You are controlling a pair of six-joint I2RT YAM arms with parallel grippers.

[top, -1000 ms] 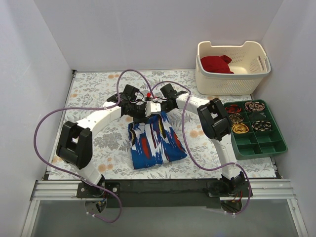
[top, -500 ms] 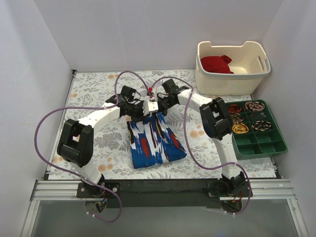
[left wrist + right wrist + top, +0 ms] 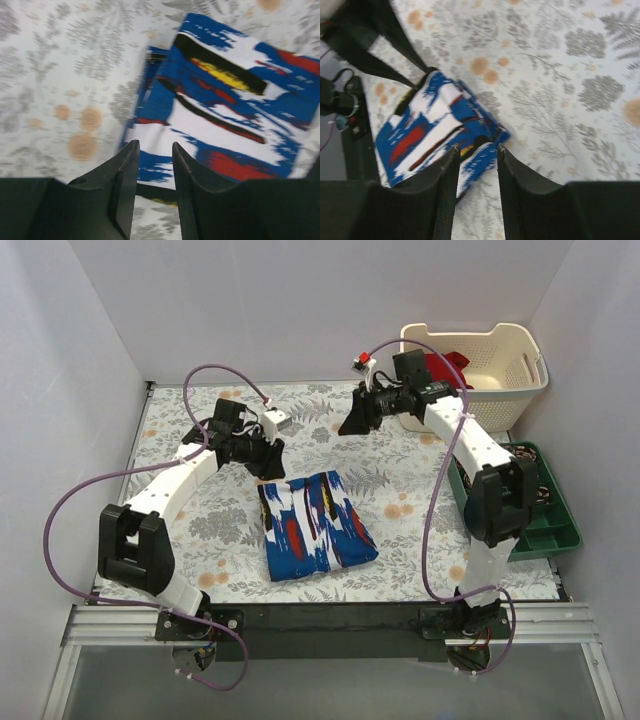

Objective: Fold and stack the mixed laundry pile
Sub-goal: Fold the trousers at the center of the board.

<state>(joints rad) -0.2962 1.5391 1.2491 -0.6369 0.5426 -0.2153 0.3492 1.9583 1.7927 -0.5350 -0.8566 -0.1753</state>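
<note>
Blue printed garment (image 3: pixel 315 525) folded, table (image 3: pixel 180 420) centre; red garment (image 3: pixel 440 368) in basket (image 3: pixel 480 405), 1 o'clock. Left claw (image 3: pixel 153 147), right claw (image 3: pixel 477 150): jaws slightly apart, empty. Step judged: fetch red; right claw best widens, pinches top fold, lifts clear of rim

Pretty clearly a robot lab rig, not anyone's home. Plain white panels (image 3: pixel 300 310) box in a table (image 3: pixel 200 530) with a flowery cover. A left arm (image 3: pixel 165 485) and right arm (image 3: pixel 468 445) sit bolted to a metal rail (image 3: pixel 120 625) up front, with purple cables (image 3: pixel 212 367) looping everywhere.
</note>
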